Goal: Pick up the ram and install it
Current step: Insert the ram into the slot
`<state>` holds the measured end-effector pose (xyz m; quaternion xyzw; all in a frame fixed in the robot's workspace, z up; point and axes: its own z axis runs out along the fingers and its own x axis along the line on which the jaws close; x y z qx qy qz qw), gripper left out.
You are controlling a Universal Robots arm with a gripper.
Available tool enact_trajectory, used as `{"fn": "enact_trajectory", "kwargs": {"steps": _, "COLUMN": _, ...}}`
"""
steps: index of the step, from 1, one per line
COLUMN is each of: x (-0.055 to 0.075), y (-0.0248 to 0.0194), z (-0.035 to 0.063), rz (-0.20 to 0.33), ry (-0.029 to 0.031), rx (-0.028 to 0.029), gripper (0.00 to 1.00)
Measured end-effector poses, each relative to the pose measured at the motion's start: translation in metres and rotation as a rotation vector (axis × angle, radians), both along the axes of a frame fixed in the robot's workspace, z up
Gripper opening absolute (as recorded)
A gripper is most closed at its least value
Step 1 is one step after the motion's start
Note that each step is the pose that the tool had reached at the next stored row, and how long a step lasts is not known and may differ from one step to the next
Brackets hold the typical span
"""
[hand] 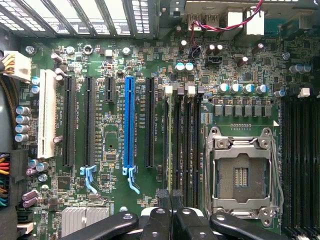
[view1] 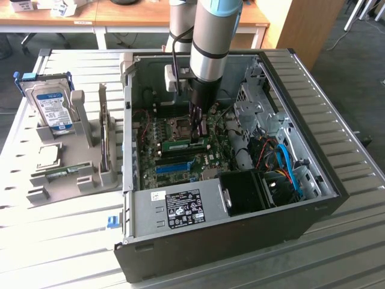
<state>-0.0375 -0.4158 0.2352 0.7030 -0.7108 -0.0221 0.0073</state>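
Observation:
The ram [view1: 180, 145] is a thin green stick standing on edge in a memory slot on the motherboard inside the open computer case [view1: 129, 90]. In the wrist view the ram [hand: 171, 145] appears edge-on as a pale line in a memory slot, with another black slot between it and the blue slot strip [hand: 129, 120]. My gripper [view1: 198, 135] reaches straight down into the case. Its dark fingers pinch the stick's top edge toward the exterior view's right end. My gripper [hand: 171, 200] has its fingertips pressed together around that edge.
An empty processor socket [hand: 242, 175] lies beside the memory slots. A grey holder [view1: 90, 174] at the exterior view's left carries a hard drive [view1: 53, 105] and another green stick [view1: 63, 173]. A black fan unit [view1: 243, 192] and blue cables [view1: 289, 162] fill the case's right side.

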Motion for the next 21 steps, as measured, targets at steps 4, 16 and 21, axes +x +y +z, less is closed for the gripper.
{"fn": "enact_trajectory", "kwargs": {"steps": 4, "x": 0.0, "y": 0.0, "z": -0.0001, "rz": 0.0, "ry": 0.0001, "rx": -0.0002, "gripper": 0.12}}
{"fn": "enact_trajectory", "kwargs": {"steps": 16, "x": 0.0, "y": 0.0, "z": -0.0018, "rz": 0.001, "ry": 0.0, "rx": 0.0, "gripper": 0.12}}
{"fn": "enact_trajectory", "kwargs": {"steps": 21, "x": 0.0, "y": 0.0003, "z": -0.0019, "rz": 0.001, "ry": 0.0002, "rx": -0.0003, "gripper": 0.12}}
